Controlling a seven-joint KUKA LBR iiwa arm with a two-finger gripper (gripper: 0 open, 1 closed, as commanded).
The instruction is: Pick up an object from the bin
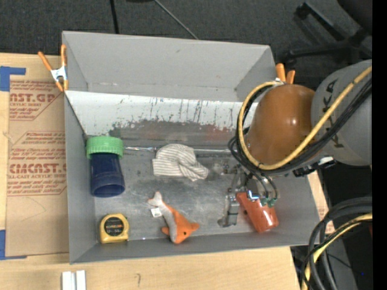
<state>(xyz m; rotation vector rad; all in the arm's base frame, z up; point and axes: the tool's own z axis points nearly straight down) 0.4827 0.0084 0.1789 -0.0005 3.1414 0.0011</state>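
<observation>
My gripper (232, 210) hangs low over the bin floor at the front right, beneath the arm's wrist. An orange-red cylinder-shaped thing (260, 215) lies right beside it on its right, touching or nearly touching it; whether it is gripped I cannot tell. An orange and white plush fish (174, 221) lies on the floor to the gripper's left. A crumpled white striped cloth (177, 162) lies farther back, left of the gripper.
A blue cup with a green lid (106, 167) lies on its side by the left wall. A yellow tape measure (113, 228) sits in the front left corner. Bare floor lies between the fish and the gripper.
</observation>
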